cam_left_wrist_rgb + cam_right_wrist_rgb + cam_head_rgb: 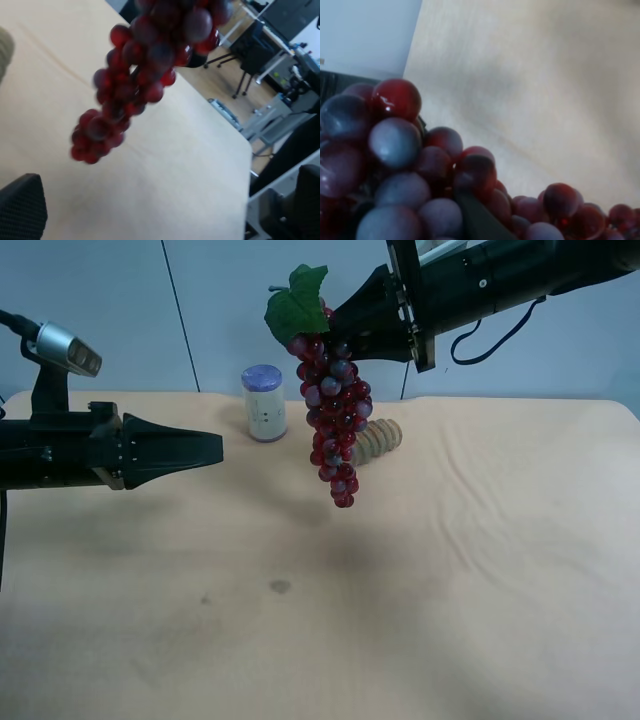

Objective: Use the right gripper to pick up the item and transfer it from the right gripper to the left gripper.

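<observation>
Grapes (395,165) are basically mashed up against the right wrist cam. Dark red and purplish ones fill the lower part of the shot, with the tan table (545,100) behind them. In the high cam, the right gripper (338,330) is the one at the upper right of that view. It's clamped on the top of the bunch, right beside the green leaf (297,302), so the whole bunch hangs in the air with its tip pointing down, clear of the table. The left gripper (215,448) is at the high view's left side, level and aimed toward the grapes, with a clear gap between them. Its jaws are apart, though from the high cam they read as one black wedge. The left wrist cam catches one finger (20,210) in a corner. That wrist cam does show the grapes dangling ahead, not touching the finger. Behind the bunch on the table there's a white bottle (264,402) with a blue cap standing upright. Next to it is a ridged tan roll (378,440) lying down, partly hidden by the grapes.
</observation>
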Motion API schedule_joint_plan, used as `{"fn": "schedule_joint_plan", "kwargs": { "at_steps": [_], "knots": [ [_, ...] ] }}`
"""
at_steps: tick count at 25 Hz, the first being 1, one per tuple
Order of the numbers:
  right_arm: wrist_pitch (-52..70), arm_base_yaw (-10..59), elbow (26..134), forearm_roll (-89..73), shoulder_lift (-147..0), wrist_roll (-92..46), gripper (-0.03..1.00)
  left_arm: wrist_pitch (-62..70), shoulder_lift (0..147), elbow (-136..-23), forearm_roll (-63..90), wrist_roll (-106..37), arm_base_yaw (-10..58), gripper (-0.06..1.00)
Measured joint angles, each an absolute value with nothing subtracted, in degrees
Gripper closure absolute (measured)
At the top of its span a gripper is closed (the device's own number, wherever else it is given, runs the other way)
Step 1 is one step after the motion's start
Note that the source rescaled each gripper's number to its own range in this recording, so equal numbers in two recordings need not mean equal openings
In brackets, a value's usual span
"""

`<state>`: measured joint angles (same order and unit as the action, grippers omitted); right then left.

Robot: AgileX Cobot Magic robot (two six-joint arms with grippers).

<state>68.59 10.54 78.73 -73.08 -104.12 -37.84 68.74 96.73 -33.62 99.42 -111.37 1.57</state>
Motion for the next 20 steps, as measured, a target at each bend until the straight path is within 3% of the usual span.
{"fn": "schedule_joint_plan", "kwargs": {
  "at_steps": [7,20],
  "knots": [
    [68.65,11.42,78.73,-73.14,-104.12,-37.73,0.96,68.98,101.83,-38.82,99.43,-111.07,9.34,-0.06],
    [68.65,11.42,78.73,-73.44,-104.12,-37.31,0.96,68.93,109.58,-48.71,99.39,-111.73,14.78,-0.06]
  ]
}}
